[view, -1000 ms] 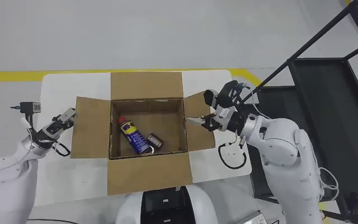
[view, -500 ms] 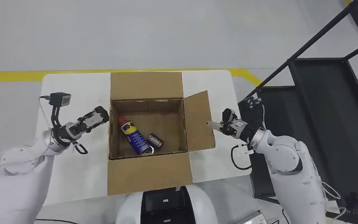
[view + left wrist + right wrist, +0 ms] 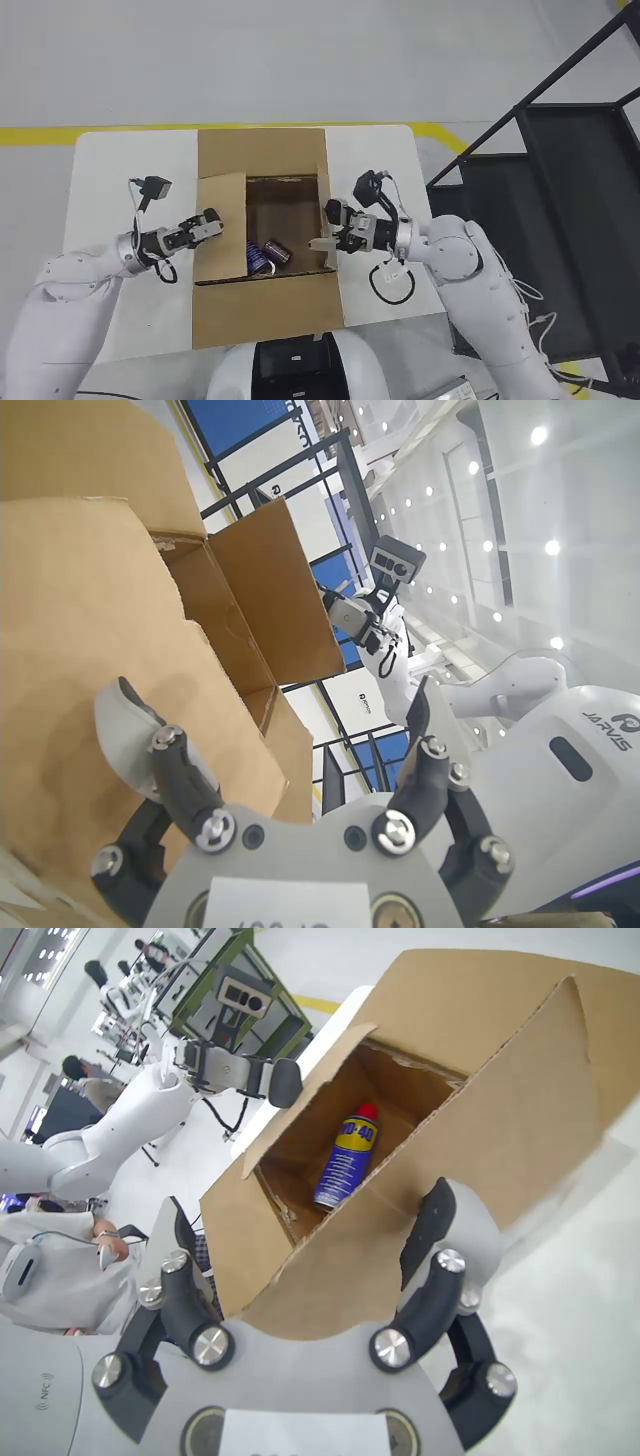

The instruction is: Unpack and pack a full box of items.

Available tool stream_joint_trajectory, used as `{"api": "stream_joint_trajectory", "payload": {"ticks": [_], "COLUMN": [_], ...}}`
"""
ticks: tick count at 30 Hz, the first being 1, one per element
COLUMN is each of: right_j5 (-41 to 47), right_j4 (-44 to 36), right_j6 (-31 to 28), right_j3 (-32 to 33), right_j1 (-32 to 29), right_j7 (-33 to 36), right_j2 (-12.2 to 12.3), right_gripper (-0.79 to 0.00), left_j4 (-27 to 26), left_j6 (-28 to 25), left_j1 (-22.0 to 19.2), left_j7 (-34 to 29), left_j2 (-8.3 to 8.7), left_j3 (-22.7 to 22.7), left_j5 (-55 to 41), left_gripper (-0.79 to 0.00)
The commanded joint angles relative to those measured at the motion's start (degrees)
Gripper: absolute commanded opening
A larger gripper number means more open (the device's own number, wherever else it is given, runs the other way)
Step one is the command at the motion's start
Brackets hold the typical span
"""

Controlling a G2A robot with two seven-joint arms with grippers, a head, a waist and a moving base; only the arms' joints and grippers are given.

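Note:
An open cardboard box (image 3: pixel 262 152) stands mid-table, its far and near flaps lying flat. Inside lie a blue and yellow spray can (image 3: pixel 347 1155) with a red cap and a small dark can (image 3: pixel 277 252). My left gripper (image 3: pixel 212 220) is open and presses against the outside of the left side flap (image 3: pixel 100 610), which is tilted up over the box. My right gripper (image 3: pixel 325 232) is open too, with the raised right side flap (image 3: pixel 450 1093) running between its fingers (image 3: pixel 440 1213). The spray can is partly hidden under the left flap in the top view.
The white table (image 3: pixel 120 160) has bare room to the left of the box and a narrower strip to the right. A black metal frame with steps (image 3: pixel 560 170) stands just past the table's right edge.
Both arms have moved inward to the box. The left and right side flaps, flat a second ago, now stand raised and lean over the opening.

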Motion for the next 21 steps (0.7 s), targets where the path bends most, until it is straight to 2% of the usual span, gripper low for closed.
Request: {"api": "stream_joint_trajectory", "payload": {"ticks": [1, 8, 15, 21], "right_j5": [-1.0, -4.4, -8.5, -7.7], "right_j4": [1.8, 5.9, 3.5, 2.7], "right_j6": [1.2, 5.6, 9.5, 9.1], "right_j3": [-3.2, -9.8, -10.2, -10.0], "right_j1": [2.4, 7.3, 6.8, 6.2], "right_j7": [0.7, 3.8, 4.9, 4.9], "right_j2": [-0.3, -0.8, -0.3, 0.1], "right_gripper": [0.0, 0.0, 0.0, 0.0], "left_j4": [-0.1, -0.7, -0.8, -1.6], "left_j6": [-0.1, -0.3, -0.6, -1.1], "left_j1": [0.3, 1.2, 1.4, 1.6], "left_j7": [0.1, -0.2, -0.4, 0.0], "left_j2": [0.09, 0.45, 0.67, 0.89], "left_j3": [-0.1, -0.2, 0.6, 0.5], "left_j5": [0.5, 2.7, 4.7, 4.3], "left_gripper": [0.0, 0.0, 0.0, 0.0]}}
